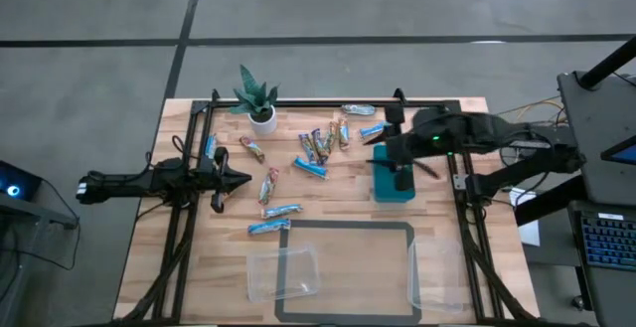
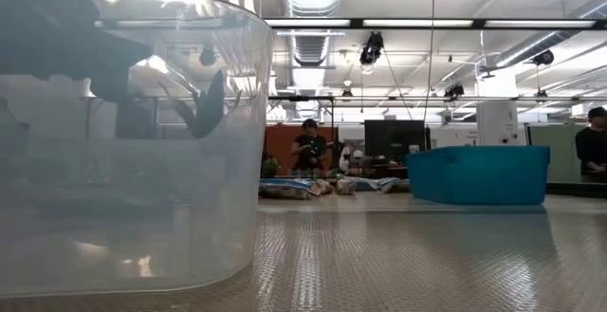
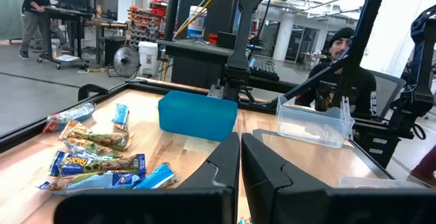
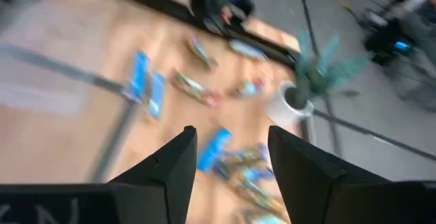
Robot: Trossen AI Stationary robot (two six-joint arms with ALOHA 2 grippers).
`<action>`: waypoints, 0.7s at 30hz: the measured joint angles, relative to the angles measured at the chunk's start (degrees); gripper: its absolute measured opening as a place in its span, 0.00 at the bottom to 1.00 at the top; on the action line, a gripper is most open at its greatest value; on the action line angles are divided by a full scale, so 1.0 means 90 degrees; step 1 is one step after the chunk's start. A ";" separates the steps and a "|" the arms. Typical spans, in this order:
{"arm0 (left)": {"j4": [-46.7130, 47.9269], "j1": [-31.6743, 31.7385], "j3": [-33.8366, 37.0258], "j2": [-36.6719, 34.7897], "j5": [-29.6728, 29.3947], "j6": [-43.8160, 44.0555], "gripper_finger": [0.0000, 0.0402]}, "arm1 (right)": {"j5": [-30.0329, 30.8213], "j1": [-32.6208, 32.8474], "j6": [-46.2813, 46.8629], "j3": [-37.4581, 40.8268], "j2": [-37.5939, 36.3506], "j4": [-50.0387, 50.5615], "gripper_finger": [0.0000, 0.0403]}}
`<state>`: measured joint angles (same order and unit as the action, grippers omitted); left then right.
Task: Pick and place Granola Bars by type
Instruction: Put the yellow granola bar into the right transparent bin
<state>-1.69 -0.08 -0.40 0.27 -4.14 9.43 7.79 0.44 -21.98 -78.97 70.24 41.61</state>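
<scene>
Granola Bars (image 1: 313,150) lie scattered; left jaws clenched empty, right jaws released above teal bin (image 1: 395,190).

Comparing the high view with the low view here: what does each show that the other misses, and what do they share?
Only the high view shows both arms: the left end effector shut at the table's left side, the right end effector open, empty, beside the bin, plus the small potted plant. Only the low view shows the room behind, with people standing. Both show the teal rectangular bin, a clear plastic tub and the scattered wrapped granola bars.
</scene>
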 joint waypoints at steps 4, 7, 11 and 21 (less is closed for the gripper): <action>0.0002 -0.0001 0.0000 -0.0001 0.0000 0.0000 0.00 | 0.1013 -0.0125 -0.0469 0.0028 0.0419 0.0026 0.41; 0.0002 0.0000 0.0000 -0.0002 0.0000 0.0000 0.00 | 0.1663 -0.0327 -0.0964 0.0011 0.0652 0.0022 0.42; 0.0000 -0.0002 0.0000 0.0000 0.0000 0.0000 0.00 | 0.1890 -0.0733 -0.1650 -0.0015 0.0892 -0.0003 0.46; 0.0002 0.0000 0.0000 0.0000 0.0000 0.0000 0.00 | 0.2039 -0.2053 -0.2656 -0.0015 0.1416 0.0021 0.53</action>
<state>-1.68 -0.08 -0.41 0.27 -4.14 9.43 26.14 -18.03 -45.88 -79.11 82.99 41.80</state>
